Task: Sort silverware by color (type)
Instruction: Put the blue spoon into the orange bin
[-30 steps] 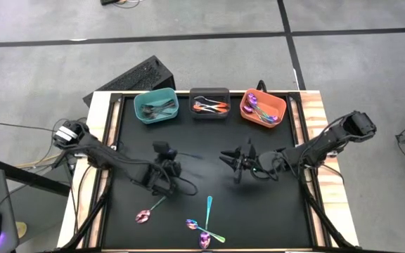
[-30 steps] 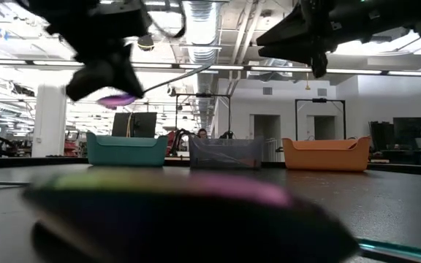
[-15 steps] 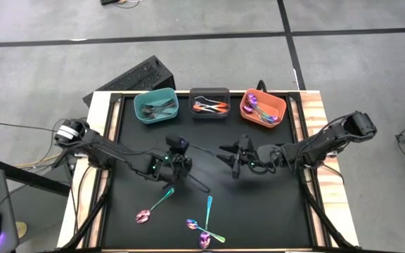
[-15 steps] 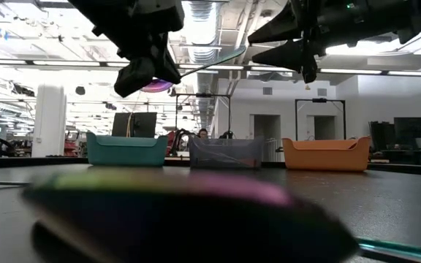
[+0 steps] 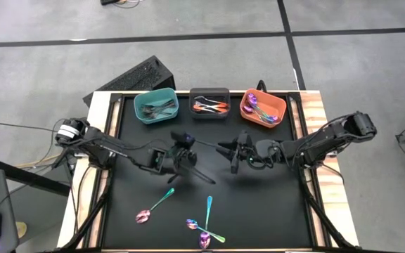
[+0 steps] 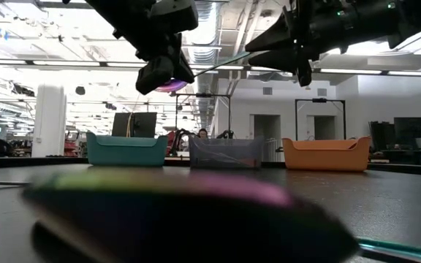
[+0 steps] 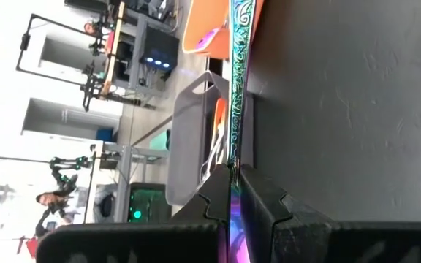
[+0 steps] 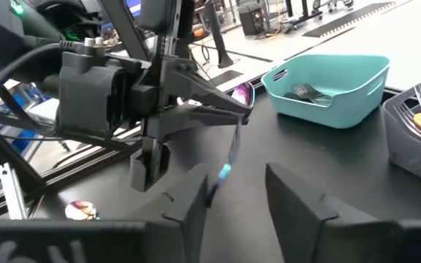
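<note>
My left gripper (image 5: 182, 150) hangs above the mat's middle, shut on an iridescent purple-teal spoon (image 7: 235, 88). The spoon's purple bowl (image 6: 170, 85) sits at the gripper. Its thin handle (image 6: 218, 62) runs toward my right gripper (image 5: 230, 152), which faces it from the table's right. In the right wrist view, my right gripper (image 8: 243, 201) is open, with the handle's teal free end (image 8: 224, 172) between its fingers. Three more iridescent pieces (image 5: 153, 206) (image 5: 208, 209) (image 5: 204, 232) lie flat near the front edge. My left gripper pinches the spoon's handle close to the bowl (image 7: 232, 172) between its two fingers (image 7: 258, 193). It comes nearly level from the table's left. The spoon is lifted clear of the mat, its handle sticking out toward the right gripper. My right gripper has the handle's free end close by one finger (image 8: 196, 197); I cannot tell whether it touches.
At the far edge stand a teal bin (image 5: 156, 107) with dark forks, a dark grey bin (image 5: 209, 104) with orange-handled pieces and an orange bin (image 5: 262, 109) with iridescent ones. The black mat (image 5: 273, 204) lies bare at the front right.
My left gripper has carried the spoon up and toward the table's right and far side, away from the pieces on the mat, rolling as it went. The handle now points at my right gripper, which has edged toward the table's left to meet it.
</note>
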Robot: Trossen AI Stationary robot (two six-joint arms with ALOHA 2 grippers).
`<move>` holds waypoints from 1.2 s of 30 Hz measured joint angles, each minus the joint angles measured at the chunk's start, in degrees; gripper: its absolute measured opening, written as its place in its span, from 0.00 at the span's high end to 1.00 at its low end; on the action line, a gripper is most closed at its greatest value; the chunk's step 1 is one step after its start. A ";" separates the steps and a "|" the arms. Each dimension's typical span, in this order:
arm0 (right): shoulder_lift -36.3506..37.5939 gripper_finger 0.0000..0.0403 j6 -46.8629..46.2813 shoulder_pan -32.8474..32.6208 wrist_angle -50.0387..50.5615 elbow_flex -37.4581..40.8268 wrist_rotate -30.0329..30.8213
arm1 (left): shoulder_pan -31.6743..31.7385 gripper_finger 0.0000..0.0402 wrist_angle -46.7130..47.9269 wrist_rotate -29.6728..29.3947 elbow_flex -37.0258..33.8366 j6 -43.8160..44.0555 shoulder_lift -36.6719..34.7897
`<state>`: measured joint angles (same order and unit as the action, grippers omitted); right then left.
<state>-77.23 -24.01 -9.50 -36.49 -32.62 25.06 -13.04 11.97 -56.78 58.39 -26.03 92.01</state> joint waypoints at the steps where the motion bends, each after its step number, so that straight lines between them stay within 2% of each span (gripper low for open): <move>1: 0.00 0.63 0.00 0.24 0.02 0.00 -0.10 | 0.15 1.00 -0.58 0.34 0.00 -0.50 0.00; 5: 0.00 0.77 -0.02 0.80 0.08 -0.02 -0.29 | 0.51 1.00 -1.47 0.58 0.02 -1.55 0.00; 8: 0.00 0.93 0.38 1.03 0.55 -0.02 -0.02 | 0.50 1.00 -1.45 0.58 0.02 -1.26 0.00; 10: 0.02 0.97 1.60 1.07 0.72 -0.02 0.80 | 0.49 0.98 -1.44 0.67 0.02 -0.11 0.00; 14: 0.91 0.98 2.90 1.19 2.94 -0.04 4.72 | 0.45 0.88 -1.90 0.61 0.05 2.77 0.00; 17: 3.41 0.98 3.04 1.37 7.07 -0.07 12.68 | 0.38 0.78 -0.10 -1.05 0.07 5.79 0.00; 22: 11.80 0.98 2.82 0.46 20.93 -0.07 27.48 | 0.50 0.62 7.29 -3.97 0.07 14.34 -0.02; 25: 18.81 0.99 -1.53 0.18 34.05 -0.07 35.07 | 0.93 0.57 13.97 -4.04 0.07 22.09 -0.02; 30: 28.70 0.99 -17.71 2.01 57.87 0.18 36.65 | 1.77 0.55 25.59 -4.17 0.07 35.08 -0.04; 36: 33.51 0.99 -29.49 2.25 67.24 3.77 38.35 | 1.77 0.55 29.28 -4.10 0.07 42.17 -0.04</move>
<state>-43.72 -53.50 -7.25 30.75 -28.85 63.41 -11.27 41.25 -60.88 58.46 16.14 91.96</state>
